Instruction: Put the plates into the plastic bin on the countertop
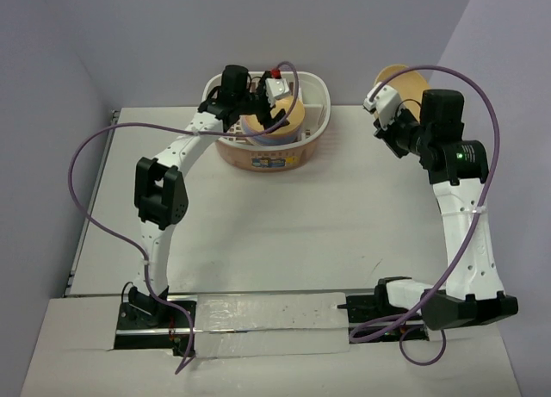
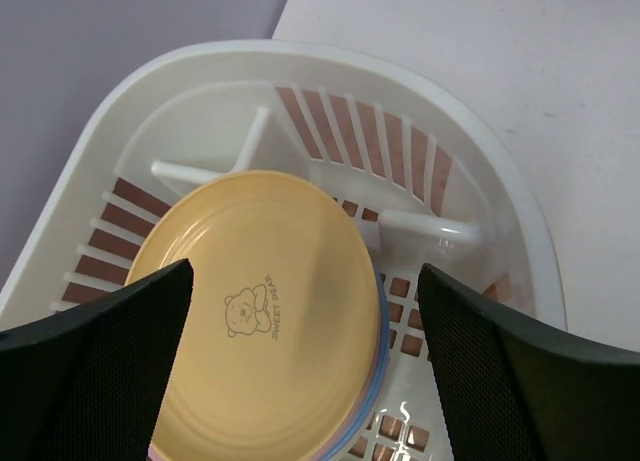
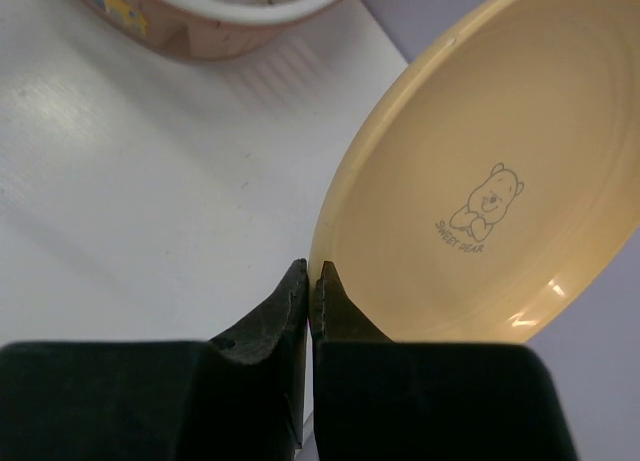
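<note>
Left wrist view looks down on the stack of plates (image 2: pixel 270 311) lying inside the plastic bin (image 2: pixel 480 151). A yellow one with a bear print is on top, and pink and blue rims peek out under its lower right edge. The stack's right edge sits close against a white inner divider (image 2: pixel 425 226), and the slotted wall curves round the far side, leaving a strip of grid floor on the right. The bin stands at the far edge of the white surface (image 1: pixel 301 216), just in front of the lilac back wall (image 1: pixel 344 27). One more yellow plate (image 3: pixel 500 181) is off to the bin's right, well apart from its rim. It is held on edge in the air by the far right corner, near the side wall (image 1: pixel 508 70), with a broad stretch of surface between it and the bin. The left tool (image 2: pixel 305 273) hangs over the stack with its fingers spread wide, one on each side of the top plate, grasping nothing. The right tool (image 3: pixel 311 281) is clenched on the lower rim of the lone yellow plate, fingers pressed together on the thin edge, the printed face toward the wrist camera.
</note>
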Available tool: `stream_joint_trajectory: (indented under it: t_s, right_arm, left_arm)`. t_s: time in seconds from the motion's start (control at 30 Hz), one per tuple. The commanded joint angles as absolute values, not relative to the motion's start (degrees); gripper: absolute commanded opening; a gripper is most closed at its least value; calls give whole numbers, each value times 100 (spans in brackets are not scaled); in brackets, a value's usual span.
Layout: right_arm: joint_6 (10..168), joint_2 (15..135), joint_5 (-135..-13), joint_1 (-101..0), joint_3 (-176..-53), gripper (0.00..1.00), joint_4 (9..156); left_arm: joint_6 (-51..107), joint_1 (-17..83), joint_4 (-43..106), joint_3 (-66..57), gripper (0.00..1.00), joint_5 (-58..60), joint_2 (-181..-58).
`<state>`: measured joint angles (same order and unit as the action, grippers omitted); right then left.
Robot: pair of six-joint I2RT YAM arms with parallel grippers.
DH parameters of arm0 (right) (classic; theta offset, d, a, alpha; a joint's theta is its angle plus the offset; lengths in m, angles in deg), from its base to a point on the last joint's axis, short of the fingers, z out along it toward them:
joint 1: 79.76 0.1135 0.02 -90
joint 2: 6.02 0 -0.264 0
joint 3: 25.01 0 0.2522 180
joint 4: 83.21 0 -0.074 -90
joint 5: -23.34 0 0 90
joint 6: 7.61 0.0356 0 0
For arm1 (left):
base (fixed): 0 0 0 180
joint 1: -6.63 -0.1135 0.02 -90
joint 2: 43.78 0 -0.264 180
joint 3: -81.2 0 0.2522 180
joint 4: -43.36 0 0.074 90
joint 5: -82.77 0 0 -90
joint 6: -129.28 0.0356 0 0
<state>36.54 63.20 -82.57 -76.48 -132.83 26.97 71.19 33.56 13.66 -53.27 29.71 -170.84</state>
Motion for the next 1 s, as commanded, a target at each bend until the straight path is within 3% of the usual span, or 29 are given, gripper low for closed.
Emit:
stream_joint_trajectory:
  t_s: [0.0,0.17,0.37,0.63,0.9,0.93,0.97]
  right_arm:
    - [3625,6802,-8179,-7025,-13972,0,3222]
    - [3458,7683,-7901,-5988,-14605,0,3509]
    - [3387,9075,-7646,-5137,-15523,0,3856]
    - [3586,11436,-7364,-4809,-17432,0,3852]
    - [3423,12153,-7045,-4654,-17364,0,4287]
    - [3414,12218,-7002,-4654,-17402,1,4244]
    - [3414,12329,-6946,-4647,-17417,9,4256]
  left_arm:
    - [5473,3040,2199,-5814,99,2864,-16004]
    - [3007,1949,2862,-5182,99,2991,-14729]
    - [2884,1130,2128,-3588,99,2811,-13062]
    - [2226,112,2075,-1230,99,3313,-11234]
    - [2222,30,1932,-779,99,3435,-10978]
    - [2231,30,1898,-796,99,3442,-10995]
    - [2231,30,1876,-844,99,3423,-11010]
